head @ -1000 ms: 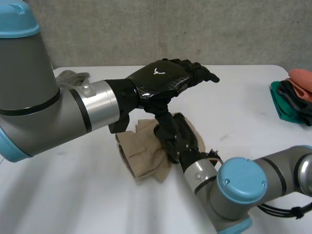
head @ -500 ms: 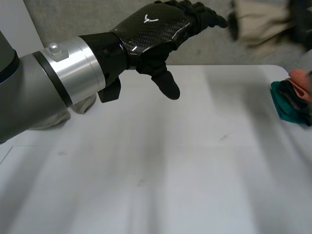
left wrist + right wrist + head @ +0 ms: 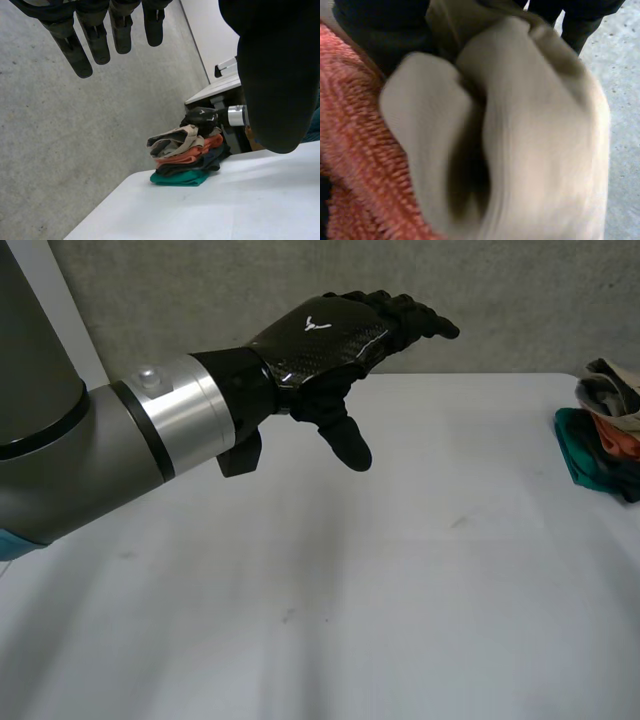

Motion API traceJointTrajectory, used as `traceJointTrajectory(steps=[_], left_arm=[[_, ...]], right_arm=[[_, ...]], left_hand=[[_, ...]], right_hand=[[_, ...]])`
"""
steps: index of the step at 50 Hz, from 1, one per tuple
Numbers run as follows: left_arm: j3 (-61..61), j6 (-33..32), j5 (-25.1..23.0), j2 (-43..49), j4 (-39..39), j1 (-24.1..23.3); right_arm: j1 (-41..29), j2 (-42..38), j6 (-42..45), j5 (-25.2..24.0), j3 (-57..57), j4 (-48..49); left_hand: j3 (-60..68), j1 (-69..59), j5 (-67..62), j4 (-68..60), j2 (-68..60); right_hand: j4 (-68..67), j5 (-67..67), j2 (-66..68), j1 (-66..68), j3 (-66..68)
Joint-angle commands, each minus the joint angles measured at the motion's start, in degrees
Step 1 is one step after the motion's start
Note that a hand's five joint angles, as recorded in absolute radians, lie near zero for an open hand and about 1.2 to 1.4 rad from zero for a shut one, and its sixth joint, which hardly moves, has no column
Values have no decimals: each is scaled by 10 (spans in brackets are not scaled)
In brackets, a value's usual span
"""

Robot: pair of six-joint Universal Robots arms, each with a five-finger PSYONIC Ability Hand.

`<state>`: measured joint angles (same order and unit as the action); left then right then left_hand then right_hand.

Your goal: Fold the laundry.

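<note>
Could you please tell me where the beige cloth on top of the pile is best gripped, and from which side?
The beige cloth lies loosely bunched atop the pile. Probably grip its rolled end, which juts past the orange towel beneath, coming from above on the side away from the right hand; that raised fold gives something to pinch.

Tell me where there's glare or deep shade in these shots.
Head view: light glints on the left hand, on its glossy back, and on the silver wrist ring. Left wrist view: the stack is evenly lit, no glare. Right wrist view: a dark crease in the beige cloth.
</note>
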<state>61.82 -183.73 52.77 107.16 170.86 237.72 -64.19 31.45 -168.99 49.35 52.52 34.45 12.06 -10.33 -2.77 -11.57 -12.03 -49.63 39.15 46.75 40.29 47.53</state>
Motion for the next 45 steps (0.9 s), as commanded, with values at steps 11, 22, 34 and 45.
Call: traceJointTrajectory(steps=[11,22,34,45], left_arm=[[-4,0,6,-6,0,-31],[-2,1,16,-6,3,-31],[-28,-20,289,-41,100,-13],[-12,-310,407,69,112,171]], right_arm=[[45,254,33,0,137,-174],[117,328,260,200,80,-373],[-82,475,144,197,211,-69],[-335,533,146,147,448,-30]], left_hand=[[-8,-9,16,3,8],[-10,-7,17,5,10],[-13,-4,21,9,13],[-12,-6,19,7,11]], right_hand=[[396,-392,-368,-303,-375],[396,-392,-368,-303,-375],[396,-392,-368,-303,-375],[396,-392,-368,-303,-375]])
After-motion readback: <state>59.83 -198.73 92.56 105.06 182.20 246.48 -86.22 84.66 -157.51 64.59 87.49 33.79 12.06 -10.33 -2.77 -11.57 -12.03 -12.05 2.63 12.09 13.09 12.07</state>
